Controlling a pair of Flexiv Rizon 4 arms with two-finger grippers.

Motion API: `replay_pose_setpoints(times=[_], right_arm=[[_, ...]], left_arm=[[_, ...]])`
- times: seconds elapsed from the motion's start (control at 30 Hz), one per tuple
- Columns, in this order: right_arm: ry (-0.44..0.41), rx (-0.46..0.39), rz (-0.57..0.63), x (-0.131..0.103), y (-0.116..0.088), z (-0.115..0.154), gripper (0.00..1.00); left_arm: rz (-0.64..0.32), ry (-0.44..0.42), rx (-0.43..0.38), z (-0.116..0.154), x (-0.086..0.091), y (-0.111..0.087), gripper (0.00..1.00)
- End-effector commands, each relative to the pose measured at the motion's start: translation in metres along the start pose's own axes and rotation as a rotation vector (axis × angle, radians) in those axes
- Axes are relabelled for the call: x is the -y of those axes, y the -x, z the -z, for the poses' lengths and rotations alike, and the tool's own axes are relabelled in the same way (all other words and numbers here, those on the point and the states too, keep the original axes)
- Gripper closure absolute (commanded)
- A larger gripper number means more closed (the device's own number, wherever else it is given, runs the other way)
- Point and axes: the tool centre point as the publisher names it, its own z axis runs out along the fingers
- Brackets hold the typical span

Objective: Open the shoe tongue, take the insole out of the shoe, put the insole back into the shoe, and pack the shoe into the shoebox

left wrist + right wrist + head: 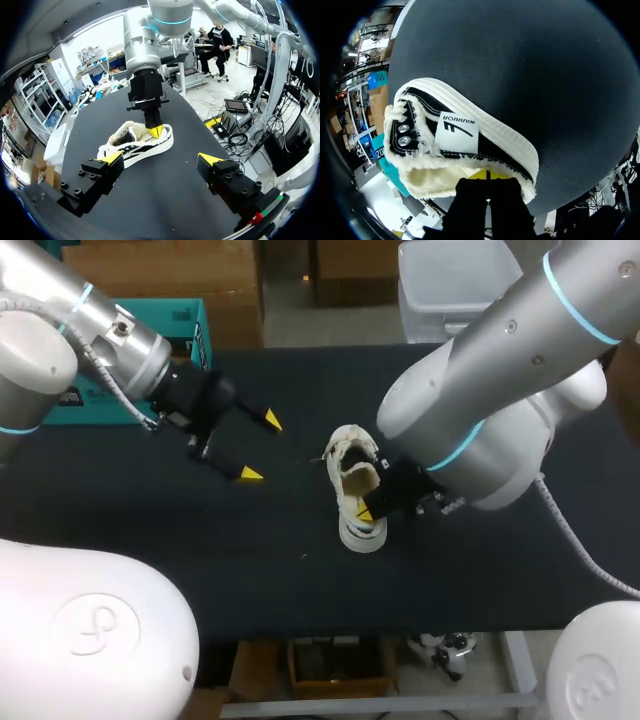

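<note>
Besides the teal shoebox, the black desk [300, 580] carries only the shoe, and I judge this gives both arms free room around it. The teal shoebox [183, 322] stands at the far edge, behind the left fingers [250, 474] and well apart from the right fingers [367, 508]. It probably waits there because packing is the last step.

The shoe [352, 490] is directly under the right fingers and ahead of the left fingers, with bare desk between. It seems upright on its sole, so that its fleece-lined opening faces up. I think this makes it easier to reach inside.

The left fingers stand wide apart, hold nothing and touch nothing. They point at the shoe, perhaps ready to steady it.

The right fingers are pressed close together, with only a thin line between them in the right wrist view. Their yellow tips go down into the shoe's opening at the rim. Something thin, such as the insole or the tongue, may be pinched between them, but this part is hidden and I cannot tell.
</note>
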Motion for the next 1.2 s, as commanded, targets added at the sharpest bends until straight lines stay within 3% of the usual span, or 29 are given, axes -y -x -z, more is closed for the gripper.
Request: replay_pose_setpoints(times=[0.03,0.27,0.73,0.9,1.13,1.2], right_arm=[[0.020,0.012,0.001,-0.002,0.004,-0.018,1.00],[0.029,-0.023,0.010,0.005,0.013,-0.022,1.00],[0.011,-0.083,0.118,0.028,-0.003,0.046,1.00],[-0.046,-0.053,0.166,0.020,-0.008,0.059,1.00],[-0.215,-0.074,0.239,-0.006,-0.013,0.070,1.00],[-0.218,-0.059,0.253,-0.011,-0.015,0.072,1.00]], left_arm=[[0.010,-0.003,0.013,0.006,0.000,-0.007,0.00],[0.032,-0.003,0.015,0.010,-0.003,-0.010,0.00],[0.053,-0.019,0.011,0.010,-0.004,-0.009,0.00],[0.064,-0.015,0.018,0.010,-0.001,-0.010,0.00],[0.092,0.011,0.030,0.010,0.004,-0.018,0.00],[0.098,0.017,0.031,0.010,0.005,-0.019,0.00]])
